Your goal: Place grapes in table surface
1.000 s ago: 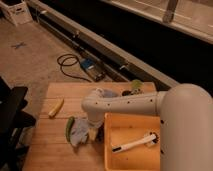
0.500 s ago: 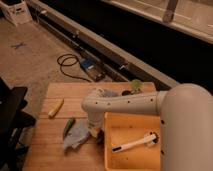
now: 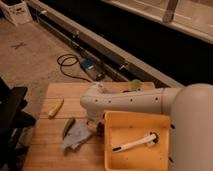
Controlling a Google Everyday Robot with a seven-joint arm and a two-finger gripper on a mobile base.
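Grapes are hard to make out, hidden where the gripper (image 3: 96,126) dips, fingers pressed together, between the cloth (image 3: 77,135) and yellow bin (image 3: 136,145). At nine o'clock lies a green pepper (image 3: 68,127) on the table (image 3: 45,147).

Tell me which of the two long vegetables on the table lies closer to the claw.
The green pepper, beside the grey-blue cloth. The claw is down just right of that cloth, while the yellow one lies farther left.
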